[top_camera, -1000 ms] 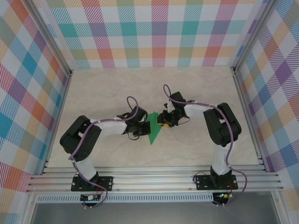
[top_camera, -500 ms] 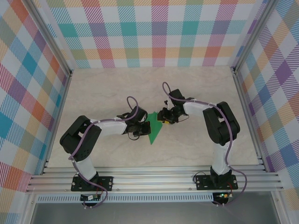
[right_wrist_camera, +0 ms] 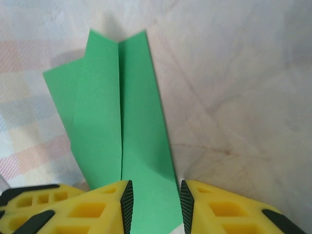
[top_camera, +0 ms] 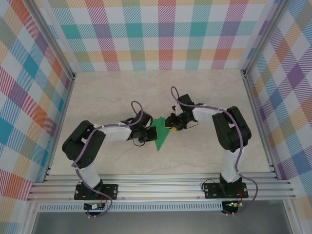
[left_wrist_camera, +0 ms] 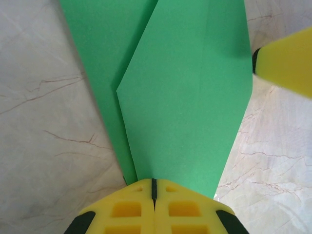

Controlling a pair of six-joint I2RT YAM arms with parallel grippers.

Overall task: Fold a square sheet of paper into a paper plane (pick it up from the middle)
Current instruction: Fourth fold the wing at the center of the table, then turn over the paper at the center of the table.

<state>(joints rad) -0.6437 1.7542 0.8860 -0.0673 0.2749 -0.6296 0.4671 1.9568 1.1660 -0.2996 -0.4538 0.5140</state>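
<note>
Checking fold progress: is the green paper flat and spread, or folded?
Folded. The green paper shows overlapping layers with a centre crease and tapers to a narrow point, free of the shut left gripper.

Flat walls printed with pastel plaid [top_camera: 165, 34] in teal, orange, purple and yellow stood on three sides. The pale cream marble-patterned surface [top_camera: 107, 92] between them was evenly lit, and silver aluminium rails [top_camera: 161, 187] ran along its near edge.
</note>
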